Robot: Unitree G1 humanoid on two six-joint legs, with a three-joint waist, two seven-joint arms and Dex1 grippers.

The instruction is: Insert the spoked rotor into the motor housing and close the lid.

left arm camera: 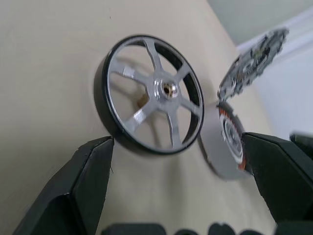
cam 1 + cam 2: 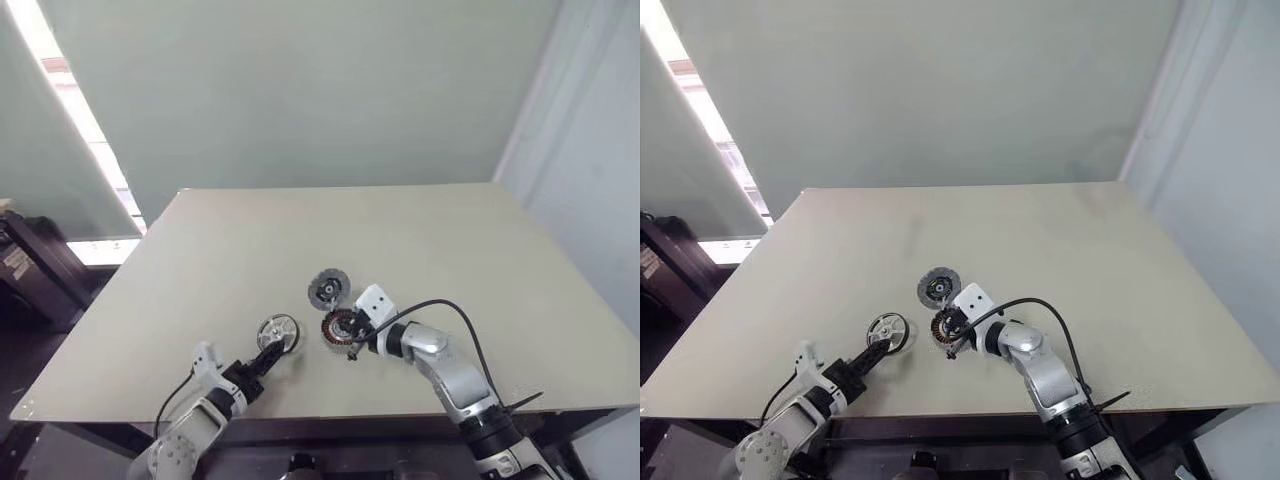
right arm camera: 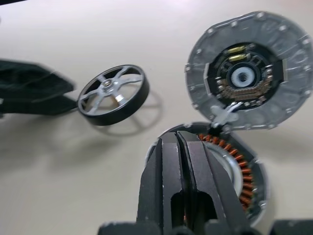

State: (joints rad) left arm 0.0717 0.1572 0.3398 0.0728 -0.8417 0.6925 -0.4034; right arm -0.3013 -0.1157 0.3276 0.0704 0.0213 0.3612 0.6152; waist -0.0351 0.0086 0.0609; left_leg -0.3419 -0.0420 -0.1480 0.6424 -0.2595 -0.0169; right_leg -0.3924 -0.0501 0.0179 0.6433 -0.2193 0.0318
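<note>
Three small round parts lie on the beige table (image 2: 450, 240), one of each kind, grouped near its near edge and a little left of centre. One spoked rotor (image 2: 278, 332) sits farthest left: a black ring with silver spokes around a shiny hub, open gaps between the spokes. One motor housing (image 2: 338, 327), with its ring of copper windings, lies just to the right of the rotor, apart from it. One lid (image 2: 327, 290), a grey disc with a dark centre and ridged rim, lies just beyond the housing on the far side; in the right wrist view its rim meets the housing's rim at a small silver tab, so the two seem joined there.

Two arms reach in from the near edge. The left gripper (image 1: 178, 181) comes in low from the near left, pointing forward and toward the right. Its two black fingers (image 1: 80, 183) stand spread wide, one on each side of the rotor's near rim, with table showing between them and the ring. It has hold of nothing.

The right arm bends in from the near right, its wrist turned so that the right gripper (image 3: 178, 152) points toward the left and slightly down. Its fingers are pressed flat together with no gap, their tips over the near part of the housing's copper ring. Whether they press on the housing cannot be told, and nothing is caught between them. A black cable loops above this arm's wrist.
</note>
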